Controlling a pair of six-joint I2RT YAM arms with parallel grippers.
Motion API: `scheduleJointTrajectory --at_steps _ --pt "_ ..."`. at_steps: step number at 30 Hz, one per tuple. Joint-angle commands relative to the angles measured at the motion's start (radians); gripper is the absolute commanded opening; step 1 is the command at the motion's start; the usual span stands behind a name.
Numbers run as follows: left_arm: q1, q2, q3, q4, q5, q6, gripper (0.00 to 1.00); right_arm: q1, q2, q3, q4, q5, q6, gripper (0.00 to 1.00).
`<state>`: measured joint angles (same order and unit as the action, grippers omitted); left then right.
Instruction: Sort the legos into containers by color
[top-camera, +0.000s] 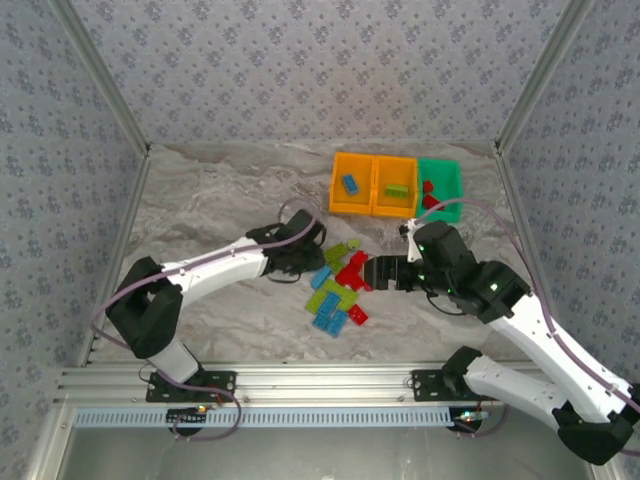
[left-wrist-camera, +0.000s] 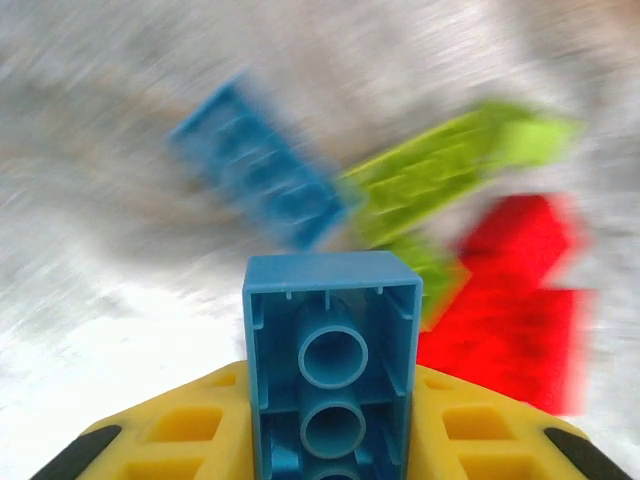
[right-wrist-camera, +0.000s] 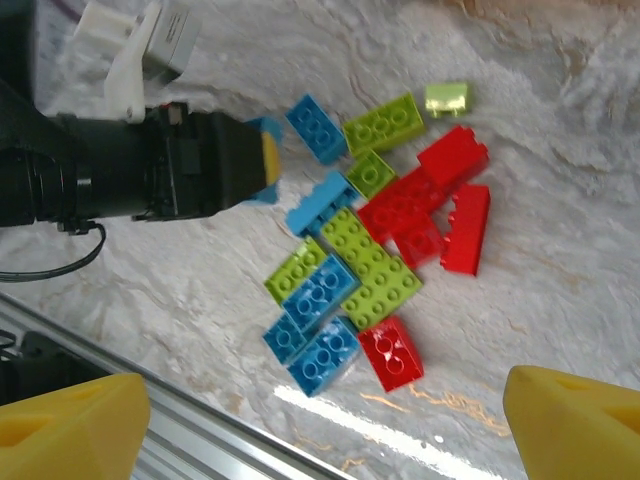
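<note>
In the left wrist view my left gripper (left-wrist-camera: 333, 410) is shut on a blue lego (left-wrist-camera: 333, 330), whose hollow underside faces the camera between the yellow fingers (left-wrist-camera: 190, 430). From above, the left gripper (top-camera: 313, 262) sits at the left edge of the pile of red, blue and lime legos (top-camera: 338, 290). My right gripper (top-camera: 372, 272) is at the pile's right edge. Seen from its own wrist, the right gripper (right-wrist-camera: 320, 430) is open wide above the legos (right-wrist-camera: 370, 250), holding nothing. Three containers stand behind: two orange (top-camera: 338, 195) (top-camera: 381, 205) and one green (top-camera: 450, 172).
The left orange bin holds a blue brick (top-camera: 351, 183), the middle orange one a lime brick (top-camera: 397, 189), and the green bin red bricks (top-camera: 428, 195). A metal rail (top-camera: 300, 385) runs along the near edge. Patterned walls close in the sides and back.
</note>
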<state>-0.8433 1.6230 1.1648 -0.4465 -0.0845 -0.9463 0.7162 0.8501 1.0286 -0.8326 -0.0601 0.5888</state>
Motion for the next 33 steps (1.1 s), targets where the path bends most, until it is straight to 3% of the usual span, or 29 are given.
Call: scheduleJointTrajectory --at_steps 1,12,15,19,25,28,30,33 --pt "0.003 0.096 0.229 0.011 -0.092 0.139 0.28 0.003 -0.057 -0.008 0.058 0.059 0.024 0.95" --pt "0.111 0.793 1.217 -0.249 -0.195 0.337 0.30 0.026 -0.209 -0.054 -0.058 0.103 0.137 0.95" --pt "0.124 0.936 1.453 -0.314 -0.180 0.353 0.37 0.028 -0.258 -0.073 -0.073 0.122 0.159 0.95" --pt "0.134 1.028 1.619 -0.343 -0.159 0.357 0.49 0.028 -0.270 -0.066 -0.093 0.118 0.163 0.95" --pt "0.127 0.951 1.606 -0.407 -0.128 0.410 0.55 0.028 -0.267 -0.062 -0.112 0.135 0.153 0.95" --pt "0.111 0.825 1.481 -0.402 -0.092 0.461 0.54 0.029 -0.250 -0.064 -0.112 0.139 0.148 0.95" --pt "0.088 0.638 1.199 -0.257 -0.068 0.504 0.54 0.029 -0.231 -0.071 -0.120 0.151 0.146 0.95" --pt "0.058 0.299 0.669 0.089 -0.047 0.516 0.54 0.030 -0.193 -0.099 -0.116 0.160 0.138 0.95"
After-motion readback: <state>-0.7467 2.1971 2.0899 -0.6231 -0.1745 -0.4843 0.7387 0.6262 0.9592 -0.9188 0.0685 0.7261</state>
